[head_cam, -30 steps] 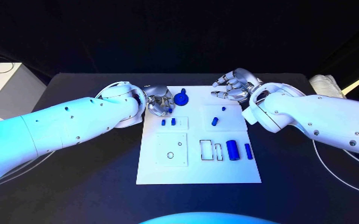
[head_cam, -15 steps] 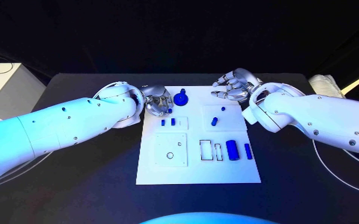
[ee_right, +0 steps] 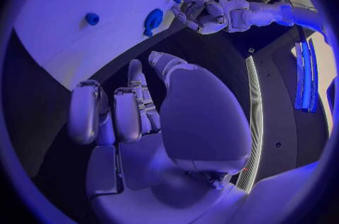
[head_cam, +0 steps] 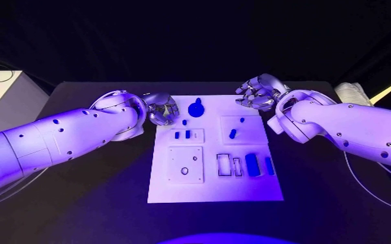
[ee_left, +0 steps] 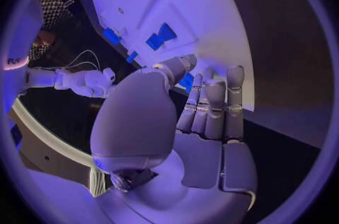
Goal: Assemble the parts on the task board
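The white task board [head_cam: 213, 190] lies mid-table. A round blue part [head_cam: 195, 108] sits at its far edge, also seen in the right wrist view [ee_right: 152, 19]. A small blue peg [head_cam: 184, 122] stands near it, with two more [head_cam: 183, 134] in a raised plate. A blue peg [head_cam: 233, 133] stands in the right plate. A blue cylinder [head_cam: 252, 164] and bar [head_cam: 269, 165] lie at the right. My left hand [head_cam: 161, 112] hovers over the board's far left corner, holding nothing [ee_left: 212, 105]. My right hand [head_cam: 259, 93] is curled in beyond the far right corner, holding nothing [ee_right: 127, 111].
A square plate with holes [head_cam: 186, 164] and rectangular slots [head_cam: 229, 165] lie on the near half of the board. The black table [head_cam: 98, 199] stretches on both sides. A pale object [head_cam: 352, 92] lies at the table's far right edge.
My left hand has drawn back to the left, away from the round blue part. My right hand's fingers have opened slightly.
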Robot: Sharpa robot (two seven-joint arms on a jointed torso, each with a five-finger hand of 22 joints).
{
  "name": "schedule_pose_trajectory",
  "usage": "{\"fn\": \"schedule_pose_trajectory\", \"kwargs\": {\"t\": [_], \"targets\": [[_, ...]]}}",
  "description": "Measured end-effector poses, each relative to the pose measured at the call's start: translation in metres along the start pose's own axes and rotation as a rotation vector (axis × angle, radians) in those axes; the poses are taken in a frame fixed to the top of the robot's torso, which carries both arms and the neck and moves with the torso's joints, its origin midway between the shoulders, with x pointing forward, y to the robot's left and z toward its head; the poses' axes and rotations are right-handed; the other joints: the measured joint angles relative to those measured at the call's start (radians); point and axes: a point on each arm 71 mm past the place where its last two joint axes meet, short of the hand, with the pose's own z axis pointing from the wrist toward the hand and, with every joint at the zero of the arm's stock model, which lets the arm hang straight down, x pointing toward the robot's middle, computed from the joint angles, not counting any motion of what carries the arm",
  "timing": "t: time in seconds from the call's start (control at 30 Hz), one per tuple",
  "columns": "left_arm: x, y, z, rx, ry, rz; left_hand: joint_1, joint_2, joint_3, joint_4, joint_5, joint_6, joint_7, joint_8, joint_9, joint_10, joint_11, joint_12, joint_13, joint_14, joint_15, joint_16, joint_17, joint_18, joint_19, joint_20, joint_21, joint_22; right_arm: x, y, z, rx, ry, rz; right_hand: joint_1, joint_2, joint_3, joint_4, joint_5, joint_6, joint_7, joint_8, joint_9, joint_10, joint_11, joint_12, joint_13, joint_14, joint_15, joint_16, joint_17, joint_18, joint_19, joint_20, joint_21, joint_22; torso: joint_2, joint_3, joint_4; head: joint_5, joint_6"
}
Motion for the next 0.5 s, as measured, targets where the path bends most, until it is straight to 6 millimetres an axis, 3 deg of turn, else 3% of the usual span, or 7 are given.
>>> {"fn": "schedule_pose_trajectory", "kwargs": {"t": [0.23,0.4,0.5], "targets": [[-0.021,0.034,-0.022,0.004,-0.113,-0.233,0.008,0.008,0.019,-0.008,0.0,0.019,0.024,0.016,-0.004,0.031,-0.002,0.035,0.004,-0.075,-0.004,-0.118,-0.155,0.0,-0.057,-0.007,-0.038,-0.048,-0.012,-0.011,-0.002,-0.057,0.018,-0.111,0.009,-0.009,0.052,-0.047,-0.006,0.012,0.006,0.0,0.0,0.008,0.003,-0.172,-0.198,-0.004,0.007,-0.008,-0.009,0.0,0.002,0.002,0.0,0.0,0.0,0.0009,-0.0026,-0.021,0.014],[-0.031,0.052,-0.041,0.032,-0.168,-0.532,-0.003,0.016,0.0,-0.001,0.0,0.012,0.031,0.016,-0.013,0.024,0.006,0.044,0.002,-0.11,0.004,-0.201,-0.198,0.0,-0.083,0.002,-0.088,-0.077,-0.017,-0.02,-0.007,-0.098,0.049,-0.246,0.004,-0.014,0.043,-0.072,-0.019,0.014,0.007,0.0,0.0,0.008,0.004,-0.22,-0.257,-0.004,0.007,-0.02,-0.025,0.0,-0.002,0.006,-0.021,0.0,0.001,-0.0002,-0.0044,-0.044,0.022],[-0.033,0.053,-0.049,0.055,-0.181,-0.703,-0.017,0.015,-0.015,0.006,0.0,0.01,0.033,0.016,-0.017,0.015,0.01,0.05,0.001,-0.138,0.007,-0.24,-0.216,0.0,-0.1,0.005,-0.119,-0.096,-0.015,-0.024,-0.008,-0.116,0.065,-0.322,-0.002,-0.019,0.032,-0.082,-0.029,0.014,0.007,-0.008,-0.001,0.004,0.007,-0.235,-0.282,-0.004,0.007,-0.017,-0.019,0.0,0.002,0.009,-0.014,0.0,0.001,-0.0008,-0.0051,-0.052,0.026]]}}
